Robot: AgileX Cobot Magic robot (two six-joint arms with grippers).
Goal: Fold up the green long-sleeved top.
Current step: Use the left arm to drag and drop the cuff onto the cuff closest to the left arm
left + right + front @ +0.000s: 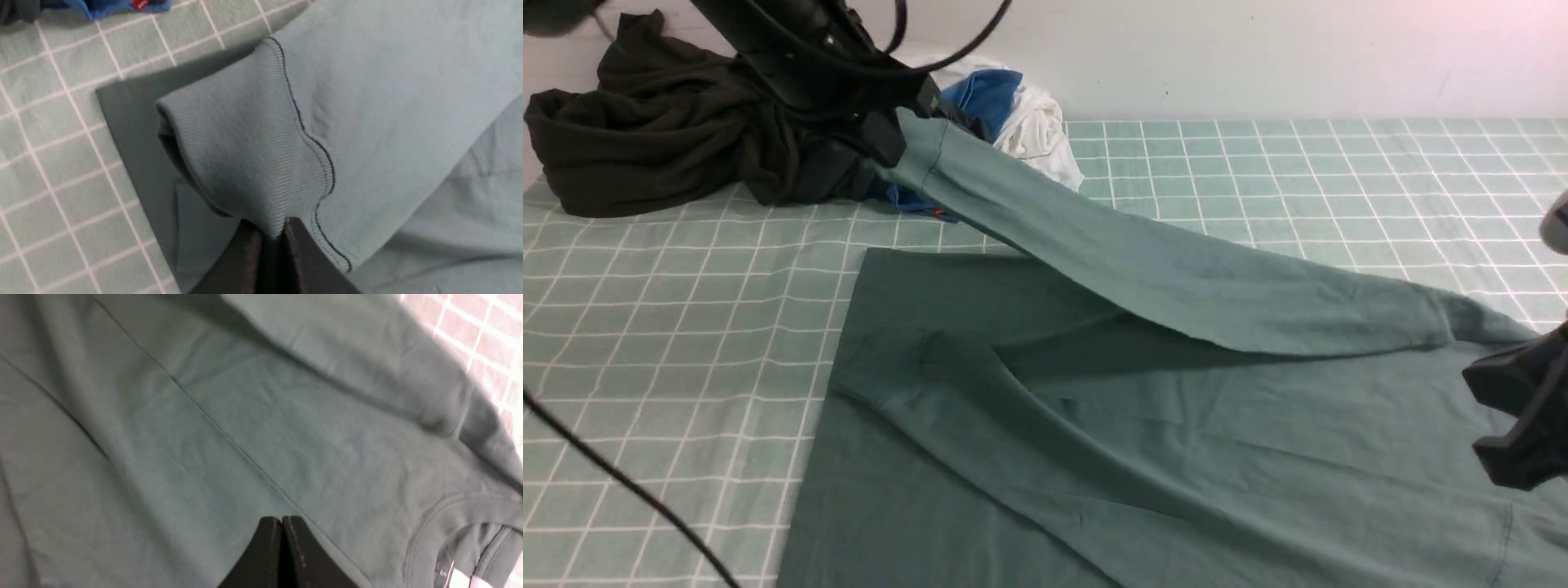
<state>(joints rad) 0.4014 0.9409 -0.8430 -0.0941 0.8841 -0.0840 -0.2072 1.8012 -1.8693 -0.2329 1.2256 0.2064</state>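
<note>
left fingers (245,265) are pinching the lifted cuff (245,155) at upper left, while the green long-sleeved top (1176,457) is lying spread across centre and lower right. right fingers (267,555) are sitting closed on nothing. keeping the sleeve taut while laying it across the body is looking advisable.

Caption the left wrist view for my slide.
Left gripper shut on the ribbed cuff of the green long-sleeved top, held above checked cloth.

My left gripper (269,234) is black; the long-sleeved cotton jersey top (1176,457) is plain muted green; the worktop's flat cloth cover (670,327) is pale green, gridded white.
</note>
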